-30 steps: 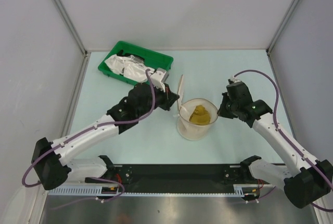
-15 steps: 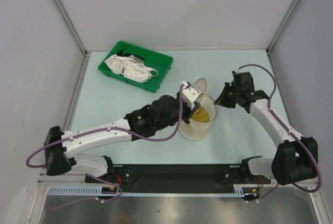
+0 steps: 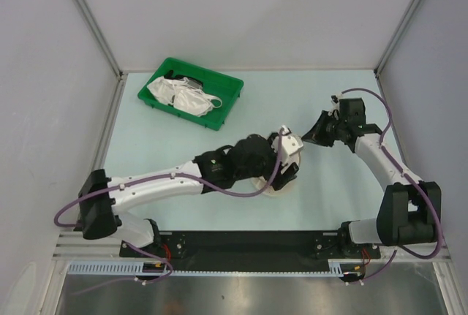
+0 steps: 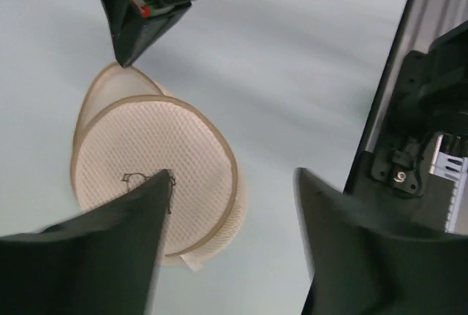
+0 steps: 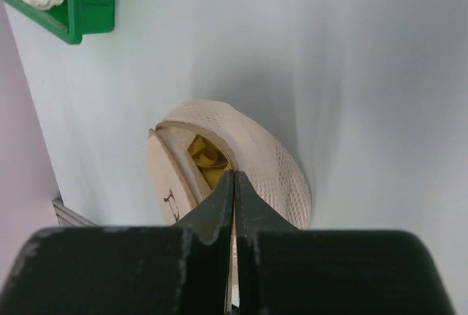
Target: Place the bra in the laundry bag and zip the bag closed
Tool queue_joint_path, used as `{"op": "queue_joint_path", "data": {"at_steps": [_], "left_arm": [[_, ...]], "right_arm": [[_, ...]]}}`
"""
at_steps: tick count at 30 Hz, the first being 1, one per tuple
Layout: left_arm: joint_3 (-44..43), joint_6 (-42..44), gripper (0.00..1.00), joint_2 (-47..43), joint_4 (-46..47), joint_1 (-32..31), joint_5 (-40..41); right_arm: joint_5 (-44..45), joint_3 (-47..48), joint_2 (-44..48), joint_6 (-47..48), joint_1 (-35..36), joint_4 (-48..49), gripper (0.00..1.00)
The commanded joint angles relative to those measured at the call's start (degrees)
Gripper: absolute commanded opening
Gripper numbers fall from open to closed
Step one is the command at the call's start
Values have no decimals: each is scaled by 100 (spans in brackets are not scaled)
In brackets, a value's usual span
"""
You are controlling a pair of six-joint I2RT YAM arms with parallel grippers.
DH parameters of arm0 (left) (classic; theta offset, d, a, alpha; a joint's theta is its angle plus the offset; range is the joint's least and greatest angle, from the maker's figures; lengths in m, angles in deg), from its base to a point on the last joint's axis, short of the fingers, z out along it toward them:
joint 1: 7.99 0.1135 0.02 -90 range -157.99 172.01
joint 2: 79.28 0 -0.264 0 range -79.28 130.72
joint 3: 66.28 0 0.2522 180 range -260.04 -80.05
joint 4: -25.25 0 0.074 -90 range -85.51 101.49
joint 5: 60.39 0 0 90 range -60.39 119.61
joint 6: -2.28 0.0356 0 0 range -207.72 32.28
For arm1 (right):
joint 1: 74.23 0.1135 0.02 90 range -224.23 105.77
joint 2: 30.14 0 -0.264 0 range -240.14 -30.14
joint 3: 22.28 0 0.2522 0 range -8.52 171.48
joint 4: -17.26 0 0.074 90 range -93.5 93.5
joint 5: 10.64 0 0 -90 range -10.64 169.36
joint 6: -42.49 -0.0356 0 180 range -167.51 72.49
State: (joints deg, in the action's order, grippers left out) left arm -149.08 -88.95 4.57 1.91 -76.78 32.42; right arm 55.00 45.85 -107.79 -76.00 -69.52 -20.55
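Note:
The laundry bag [image 4: 153,161] lies mid-table, its lid half with the small dark bra drawing folded over the lower half. In the top view only its pale edge [image 3: 269,186] shows under my left wrist. A gap stays open on one side, and the mustard-yellow bra [image 5: 205,158] shows inside it. My left gripper [image 4: 232,176] hangs open well above the bag's near edge with nothing between its fingers [image 4: 110,249]. My right gripper [image 5: 233,177] is shut, its tip pointing at the gap from the bag's right [image 3: 307,139]; it holds the bag's rim.
A green tray [image 3: 228,88] with shiny white bras [image 3: 183,96] stands at the back left, its corner also in the right wrist view [image 5: 91,8]. The black base rail [image 3: 248,245] runs along the near edge. Grey walls close both sides.
The left gripper swung the upright lid over the lower half, covering most of the bra, then opened. The right arm moved slightly toward the back of the table, still shut.

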Motion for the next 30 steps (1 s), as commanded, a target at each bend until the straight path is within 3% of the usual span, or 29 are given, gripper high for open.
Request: {"op": "queue_joint_path", "data": {"at_steps": [1,4,8,15,20,24,27,30], "left_arm": [[-234,-1166,99,-747,-44,1427,-1878],[-102,-1818,100,-740,-131,2506,-2651],[-294,-1819,100,129,-588,3117,-3137],[311,-2257,99,1036,675,3250,-2645],[128,-2109,100,1465,687,3179,-2355],[-197,-2099,99,2099,528,3206,-2925],[125,-2467,99,2276,1148,3206,-3373],[608,-2688,82,2101,1625,3206,-3410]], "right_arm": [[-824,153,-189,572,-198,401,0],[-1211,109,-356,800,-234,594,0],[-1790,109,-838,775,-225,1051,0],[-2214,688,-1699,1249,30,1053,0],[-2283,882,-1886,1293,65,1016,0],[-2459,987,-1912,1319,83,1113,0],[-2600,1093,-2043,1329,91,1122,0],[-2688,1347,-2246,1434,170,956,0]]}}
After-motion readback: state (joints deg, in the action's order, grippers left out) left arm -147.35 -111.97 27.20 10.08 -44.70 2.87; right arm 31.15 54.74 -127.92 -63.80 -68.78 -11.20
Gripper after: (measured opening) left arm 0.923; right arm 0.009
